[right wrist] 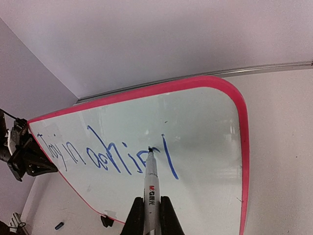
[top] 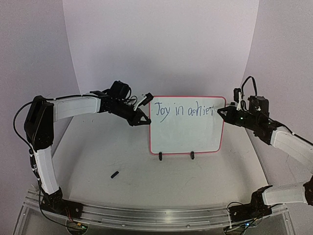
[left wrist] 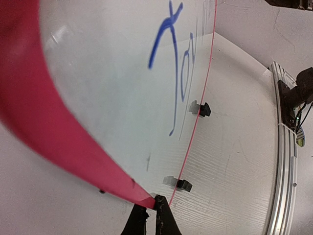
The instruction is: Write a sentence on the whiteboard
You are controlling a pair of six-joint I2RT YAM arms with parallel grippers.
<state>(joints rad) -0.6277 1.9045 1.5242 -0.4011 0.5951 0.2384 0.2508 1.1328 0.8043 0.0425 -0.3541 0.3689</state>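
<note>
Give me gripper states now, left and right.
Left gripper: closed on the whiteboard rim.
Right gripper: closed, holding the marker.

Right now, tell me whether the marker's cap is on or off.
Off. The marker's bare tip rests on the whiteboard at the end of the blue sentence, with the right gripper shut on its barrel.

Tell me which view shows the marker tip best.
Right wrist. The marker runs up from between the right fingers, its tip at the whiteboard beside the last stroke of the sentence. Top external is too far away to tell it from the fingers at the board's right edge. Left wrist doesn't show it.
</note>
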